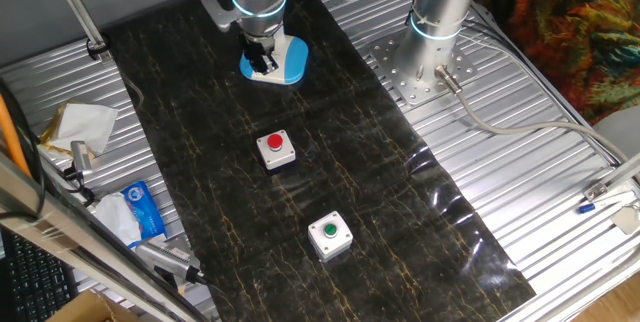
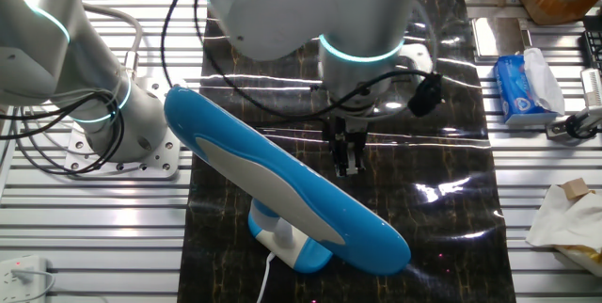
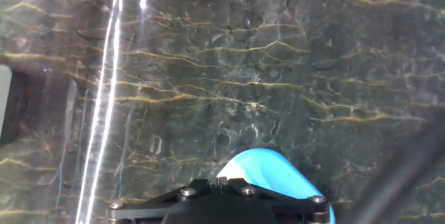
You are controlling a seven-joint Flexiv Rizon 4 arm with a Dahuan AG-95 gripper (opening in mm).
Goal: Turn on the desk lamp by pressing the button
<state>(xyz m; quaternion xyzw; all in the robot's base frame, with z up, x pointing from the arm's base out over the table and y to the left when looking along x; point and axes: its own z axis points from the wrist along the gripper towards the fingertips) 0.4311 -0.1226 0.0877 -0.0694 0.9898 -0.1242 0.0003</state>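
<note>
The desk lamp (image 1: 285,60) stands at the far end of the dark marbled mat (image 1: 330,162) on the worktop (image 1: 560,172), its rounded light-blue base topped by a white plate; in the other fixed view its long blue and white head (image 2: 282,185) slants across the foreground. It looks like light moulded plastic, smooth and probably slippery, with a small footprint, so I judge a sideways shove could slide or tip it. Nothing here needs gripping: the button sits somewhere on the white top plate, but it is too small or too hidden by the claw to pick out in any view. A press should come straight down, gently, near the middle of the base

The claw (image 1: 262,59) hangs beside the base, well above the mat and not touching the plate. The other fixed view shows its 2 fingers (image 2: 343,155) pointing down close side by side, but whether they are together or apart I cannot tell. The hand view shows only a sliver of blue lamp and mat

Further out on the mat sit 2 grey boxes, the red button box (image 1: 276,148) and the green button box (image 1: 329,234), both well apart from the lamp
</note>
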